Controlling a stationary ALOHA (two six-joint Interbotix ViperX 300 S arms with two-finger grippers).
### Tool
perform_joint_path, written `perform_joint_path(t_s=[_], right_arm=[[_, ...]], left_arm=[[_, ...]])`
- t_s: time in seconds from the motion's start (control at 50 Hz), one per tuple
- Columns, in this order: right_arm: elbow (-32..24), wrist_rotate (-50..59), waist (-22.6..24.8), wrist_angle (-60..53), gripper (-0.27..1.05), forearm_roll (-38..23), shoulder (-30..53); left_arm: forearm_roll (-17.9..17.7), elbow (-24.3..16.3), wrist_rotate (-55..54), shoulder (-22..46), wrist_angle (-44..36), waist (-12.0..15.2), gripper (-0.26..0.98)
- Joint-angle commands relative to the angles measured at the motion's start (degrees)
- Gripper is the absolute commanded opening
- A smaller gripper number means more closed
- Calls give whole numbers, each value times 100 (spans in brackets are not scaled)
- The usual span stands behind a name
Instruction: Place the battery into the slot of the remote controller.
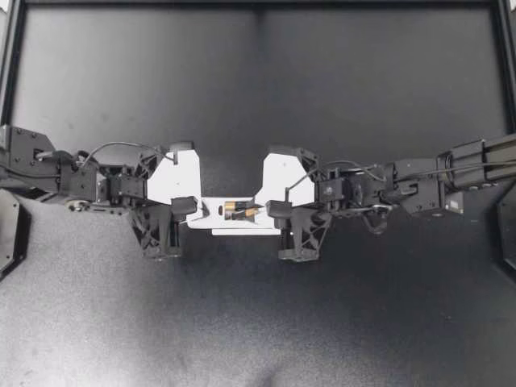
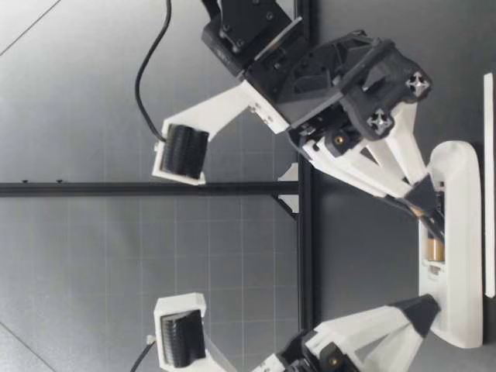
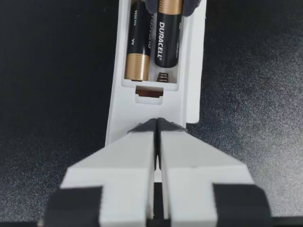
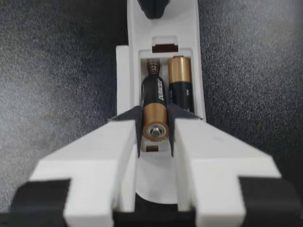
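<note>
Table (image 1: pixel 258 97): dark, matte.
Remote (image 1: pixel 208 211): white, lying flat between the grippers, battery compartment open.
Left gripper (image 1: pixel 185 207): fingers pressed together, tips at remote's end.
Right gripper (image 1: pixel 270 211): clamped on battery.
Battery (image 4: pixel 155 118): black and copper, tilted, far end in slot beside second cell (image 4: pixel 180 85).

Dark speckled tabletop (image 1: pixel 258 322), black frame rails (image 2: pixel 116 188) (grey gridded backdrop (image 2: pixel 93 256) behind).

White lettering along battery (image 3: pixel 168 40), smaller print (sideways) on second battery (image 3: pixel 138 45)
</note>
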Motion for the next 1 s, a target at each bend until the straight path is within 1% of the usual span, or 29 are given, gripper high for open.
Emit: perform_joint_path(t_s=[0.0,0.12,0.28,0.36,0.52,0.64,0.72,0.82,0.98], right_arm=[[-141,9,-44,97,11,-9,-79],[-202,0,-18,220,18,-9,-79],[-281,0,114,264,36,-18,-79],[-334,0,167,264,41,-18,-70],[-360,44,193,264,41,-9,-149],[-229,229,193,176,41,123,-413],[-18,554,167,-53,41,272,-642],[352,1318,132,-536,41,519,-905],[765,3199,53,-949,40,976,-1081]], left_arm=[[-9,-26,-9,-53,9,18,-17],[-9,-26,-9,-53,9,18,-17],[-9,-26,-9,-62,9,18,-17],[0,-26,-9,-62,18,18,-17],[-9,-9,-9,-62,9,18,-17],[0,-9,-18,-79,9,18,-17],[-9,-18,-18,-79,9,18,-17],[-9,-9,-18,-79,9,18,-17],[-9,-26,-18,-88,9,18,-17]])
